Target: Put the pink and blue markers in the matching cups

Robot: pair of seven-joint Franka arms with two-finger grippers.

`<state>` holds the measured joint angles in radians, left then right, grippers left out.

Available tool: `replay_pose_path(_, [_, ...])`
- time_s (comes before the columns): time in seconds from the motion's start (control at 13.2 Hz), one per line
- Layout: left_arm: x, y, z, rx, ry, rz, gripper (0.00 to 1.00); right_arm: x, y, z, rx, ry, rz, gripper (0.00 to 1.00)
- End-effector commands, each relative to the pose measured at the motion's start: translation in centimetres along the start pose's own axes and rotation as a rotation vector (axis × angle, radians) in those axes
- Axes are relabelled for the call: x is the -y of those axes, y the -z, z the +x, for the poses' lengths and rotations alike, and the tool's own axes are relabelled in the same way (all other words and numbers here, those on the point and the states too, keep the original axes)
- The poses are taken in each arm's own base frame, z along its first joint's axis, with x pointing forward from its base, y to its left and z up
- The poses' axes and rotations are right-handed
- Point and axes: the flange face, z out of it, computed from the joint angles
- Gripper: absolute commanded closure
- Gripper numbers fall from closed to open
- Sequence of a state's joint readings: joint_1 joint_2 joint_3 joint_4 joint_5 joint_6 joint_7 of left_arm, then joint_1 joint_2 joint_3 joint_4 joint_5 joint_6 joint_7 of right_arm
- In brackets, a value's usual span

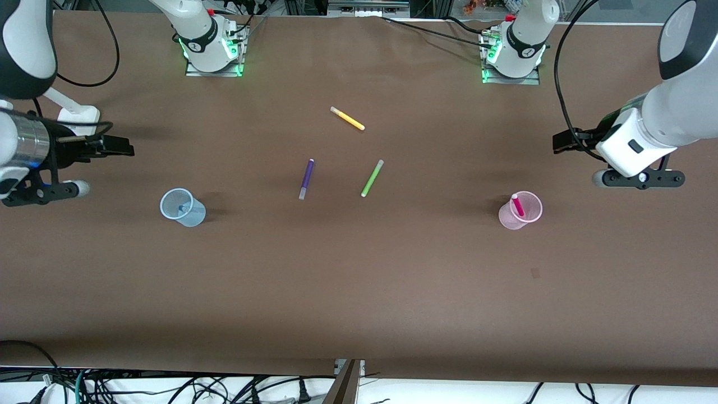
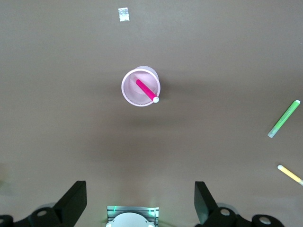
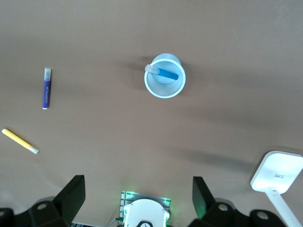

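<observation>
The pale pink cup (image 1: 507, 217) stands toward the left arm's end of the table with the pink marker (image 1: 517, 205) leaning inside it, white tip up. The pale blue cup (image 1: 193, 216) stands toward the right arm's end with the blue marker (image 1: 182, 210) inside it. My left gripper (image 1: 566, 140) is open and empty, up over bare table beside the pink cup. My right gripper (image 1: 115, 146) is open and empty, over bare table beside the blue cup. The left wrist view shows the pink cup (image 2: 127, 92) and pink marker (image 2: 147, 90). The right wrist view shows the blue cup (image 3: 163, 94) and blue marker (image 3: 168, 74).
A purple marker (image 1: 306, 178), a green marker (image 1: 372, 178) and a yellow marker (image 1: 347, 118) lie loose mid-table between the cups. A white object (image 1: 78, 115) sits by the right arm's end. A small scrap (image 1: 535, 273) lies nearer the front camera than the pink cup.
</observation>
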<state>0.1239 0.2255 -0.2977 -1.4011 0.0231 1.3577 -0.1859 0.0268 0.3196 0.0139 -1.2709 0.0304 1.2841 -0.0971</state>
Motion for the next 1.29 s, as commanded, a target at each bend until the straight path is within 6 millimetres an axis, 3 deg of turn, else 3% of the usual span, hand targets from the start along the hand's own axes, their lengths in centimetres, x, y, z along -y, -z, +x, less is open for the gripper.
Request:
replay_pose_path(0.0, [-0.6,0.9,-0.4,-0.011,-0.030,0.018,0.00,0.2,0.3,-3.4,-0.063,-0.016,-0.029,0.00])
replay_pose_path(0.23, [-1.8,2.0,-2.1,-0.064,-0.035,0.043,0.00,0.1,2.1,-7.8,-0.104,-0.025,-0.034,0.00])
replay_pose_path(0.38, [-1.6,1.5,-3.6,-0.137,-0.026,0.049,0.00,0.2,2.8,-8.7,-0.121,-0.030,-0.036,0.00])
replay_pose_path(0.53, [-1.0,1.2,-5.4,-0.213,-0.012,0.036,0.00,-0.1,2.6,-8.7,-0.116,-0.037,-0.034,0.00])
replay_pose_path(0.99, [-1.0,3.5,-6.7,-0.226,-0.010,0.044,0.00,-0.1,2.1,-8.5,-0.092,-0.060,-0.029,0.00])
replay_pose_path(1.21, [-0.5,3.5,-5.1,-0.198,0.002,0.032,0.00,-1.1,2.8,-7.9,-0.107,-0.076,-0.026,0.00])
